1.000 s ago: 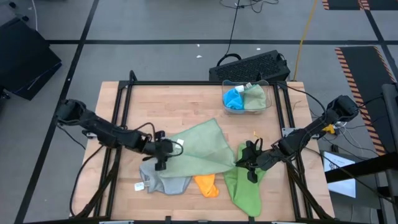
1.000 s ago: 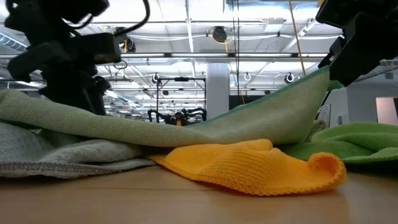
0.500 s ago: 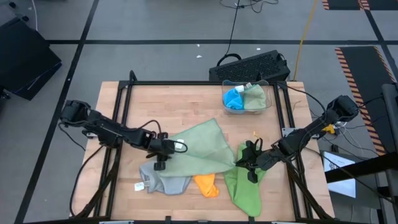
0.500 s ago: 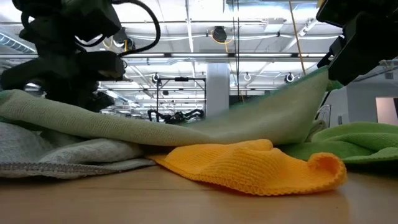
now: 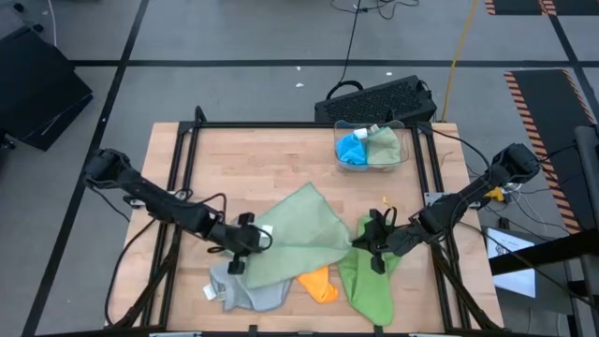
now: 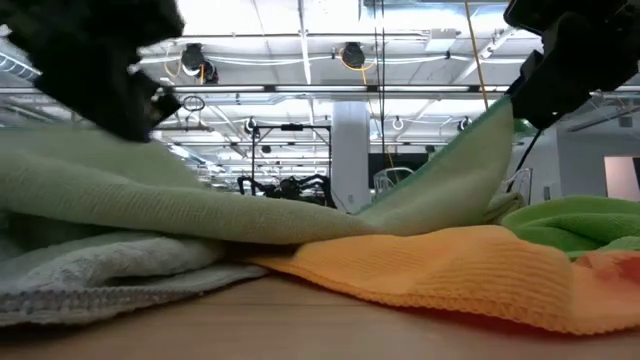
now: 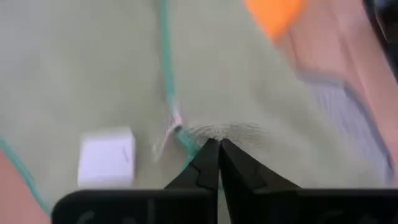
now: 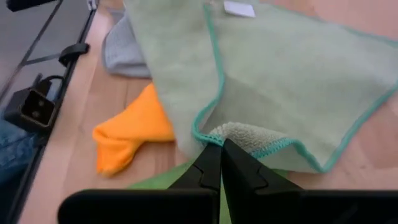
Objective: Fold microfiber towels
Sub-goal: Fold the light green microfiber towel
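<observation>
A sage green microfiber towel point(image 5: 298, 227) with a teal hem lies spread at the table's middle. My left gripper point(image 5: 245, 243) is shut on its left corner and my right gripper point(image 5: 362, 241) on its right corner. In the low view the sage towel point(image 6: 250, 210) sags between the two, over a grey towel point(image 5: 245, 292) and an orange towel point(image 5: 316, 284) that lie on the table. A lime green towel point(image 5: 367, 281) lies under my right gripper. A white tag point(image 7: 106, 158) sits beside the left corner. My left gripper pinches the sage towel's left corner point(image 7: 189, 138) between its two fingers, right at the teal hem, where the cloth puckers. The corner is raised off the grey towel. One layer or several, I cannot tell. My right gripper pinches the sage towel's right corner point(image 8: 233, 132) between its two fingers, where the teal hem curls over into a small fold. That corner point(image 6: 500, 120) is lifted above the table and the cloth slopes down from it toward the middle.
A clear bin point(image 5: 371, 148) holding a blue and a green towel stands at the far right of the table. A black case point(image 5: 379, 98) lies beyond the far edge. Black frame rails point(image 5: 182, 159) run along the table's sides.
My left gripper has gone toward the table's near edge, drawing the sage towel's left corner with it. The towel's right corner has stayed put. The grey and orange towels below have slid a little toward the near edge.
</observation>
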`<state>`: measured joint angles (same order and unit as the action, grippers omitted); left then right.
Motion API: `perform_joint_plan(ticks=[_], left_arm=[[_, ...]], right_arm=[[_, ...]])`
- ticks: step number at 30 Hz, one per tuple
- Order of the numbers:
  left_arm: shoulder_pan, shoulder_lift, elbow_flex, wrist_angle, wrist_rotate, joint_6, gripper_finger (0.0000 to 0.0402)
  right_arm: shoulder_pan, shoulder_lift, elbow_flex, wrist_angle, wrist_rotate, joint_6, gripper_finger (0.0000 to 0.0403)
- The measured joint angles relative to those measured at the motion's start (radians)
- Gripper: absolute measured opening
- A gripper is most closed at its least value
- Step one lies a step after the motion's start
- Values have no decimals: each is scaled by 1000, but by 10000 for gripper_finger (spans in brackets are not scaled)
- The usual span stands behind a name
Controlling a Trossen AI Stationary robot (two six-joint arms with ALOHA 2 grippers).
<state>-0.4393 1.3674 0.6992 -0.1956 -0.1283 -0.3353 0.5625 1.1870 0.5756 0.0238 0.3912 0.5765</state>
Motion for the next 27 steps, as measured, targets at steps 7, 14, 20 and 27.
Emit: perform_joint_plan(ticks=[7, 14, 20, 27], left_arm=[[9, 55, 6, 136, -32, 10, 51], [-83, 56, 7, 234, 81, 73, 31], [-199, 45, 8, 227, -90, -67, 18], [-72, 105, 6, 93, -185, -181, 86]], right_arm=[[-25, 2, 0, 56, 2, -25, 0], [-40, 3, 0, 66, 59, -32, 0], [-41, 3, 0, 62, 65, -42, 0], [-41, 3, 0, 65, 27, -36, 0]])
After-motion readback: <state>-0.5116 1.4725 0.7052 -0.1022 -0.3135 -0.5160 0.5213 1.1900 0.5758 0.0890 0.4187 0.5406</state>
